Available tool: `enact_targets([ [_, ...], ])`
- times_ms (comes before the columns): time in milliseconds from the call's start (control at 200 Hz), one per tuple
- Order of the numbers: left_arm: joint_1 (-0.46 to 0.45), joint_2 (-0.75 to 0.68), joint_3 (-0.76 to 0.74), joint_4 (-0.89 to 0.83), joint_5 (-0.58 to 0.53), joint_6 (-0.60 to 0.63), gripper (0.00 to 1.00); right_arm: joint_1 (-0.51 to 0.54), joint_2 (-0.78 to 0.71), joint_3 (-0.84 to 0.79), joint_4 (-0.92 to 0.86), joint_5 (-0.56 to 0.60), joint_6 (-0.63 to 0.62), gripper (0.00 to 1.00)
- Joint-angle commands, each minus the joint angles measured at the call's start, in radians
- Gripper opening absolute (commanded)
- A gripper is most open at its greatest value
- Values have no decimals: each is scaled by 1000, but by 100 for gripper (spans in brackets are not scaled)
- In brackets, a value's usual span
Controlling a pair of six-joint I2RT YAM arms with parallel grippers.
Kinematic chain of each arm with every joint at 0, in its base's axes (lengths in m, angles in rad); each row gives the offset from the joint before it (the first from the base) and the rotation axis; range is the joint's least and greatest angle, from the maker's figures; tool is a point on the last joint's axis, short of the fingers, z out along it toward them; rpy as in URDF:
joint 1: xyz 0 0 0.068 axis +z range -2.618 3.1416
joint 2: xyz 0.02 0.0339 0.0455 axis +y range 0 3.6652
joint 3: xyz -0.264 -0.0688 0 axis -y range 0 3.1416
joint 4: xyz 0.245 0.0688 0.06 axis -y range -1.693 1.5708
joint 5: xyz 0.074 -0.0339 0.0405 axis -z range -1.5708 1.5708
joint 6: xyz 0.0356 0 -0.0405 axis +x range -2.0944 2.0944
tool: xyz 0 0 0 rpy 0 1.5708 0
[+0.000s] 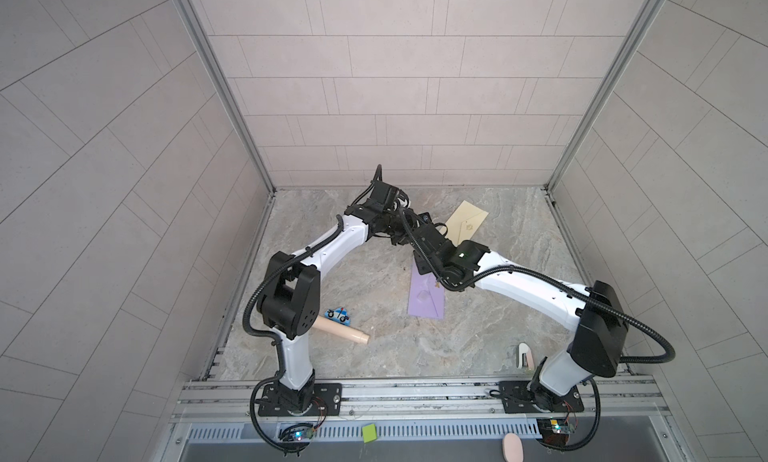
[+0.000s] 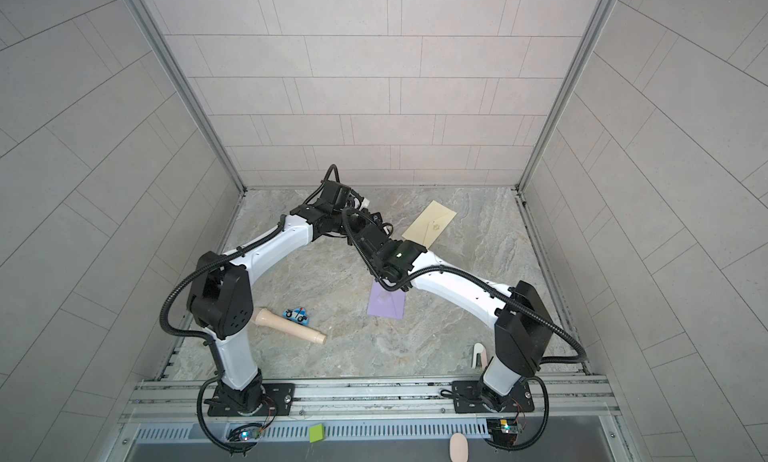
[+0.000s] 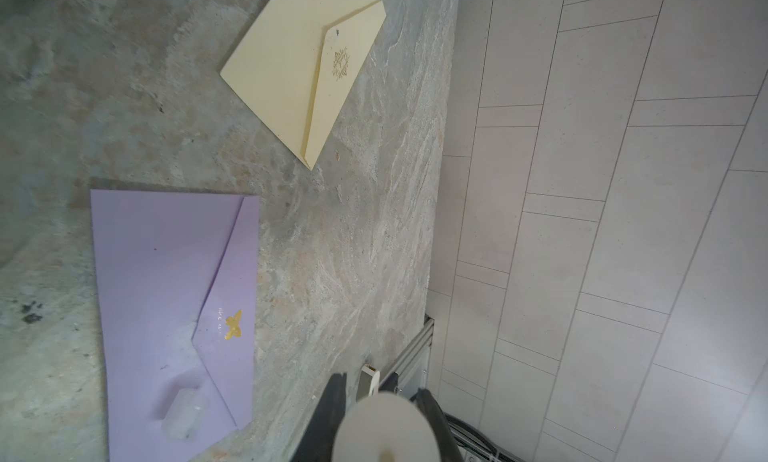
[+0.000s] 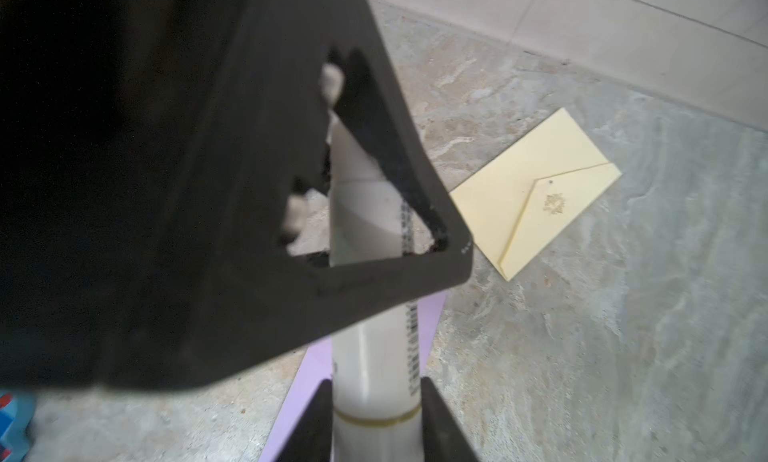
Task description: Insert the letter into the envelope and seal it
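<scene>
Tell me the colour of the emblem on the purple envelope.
Gold emblem; clearest in the left wrist view.

Lilac envelope (image 3: 166,281) lies flat on the counter (image 3: 353,252), flap folded down, gold butterfly sticker (image 3: 233,324) at its tip, a clear cap (image 3: 185,412) resting on it. A white glue stick (image 4: 370,356) is held above it. A cream envelope (image 3: 282,64) lies closed nearby

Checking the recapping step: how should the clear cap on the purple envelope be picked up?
Likely best: pinch the clear cap across its curved sides, coming straight down. It lies on its side, flat on the purple envelope, so nothing underneath is reachable.
</scene>
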Motion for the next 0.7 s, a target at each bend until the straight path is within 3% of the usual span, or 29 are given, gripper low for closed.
enact_targets([
  [0,-3,-12,18,12,-18,18,0,-88,-162,-89,121,-240,-11,99],
  [150,6,-45,-32,131,-2,-1,0,-305,-322,-288,396,-668,161,100],
  [295,7,-73,-110,406,62,-130,0,-439,-380,-455,699,-926,375,95],
  [445,8,-73,-200,773,91,-341,0,-447,-344,-506,885,-1006,495,75],
  [500,8,-71,-216,850,85,-391,0,-447,-329,-518,939,-1015,528,73],
  [695,8,-77,-226,893,74,-416,0,-447,-298,-533,1017,-980,558,67],
])
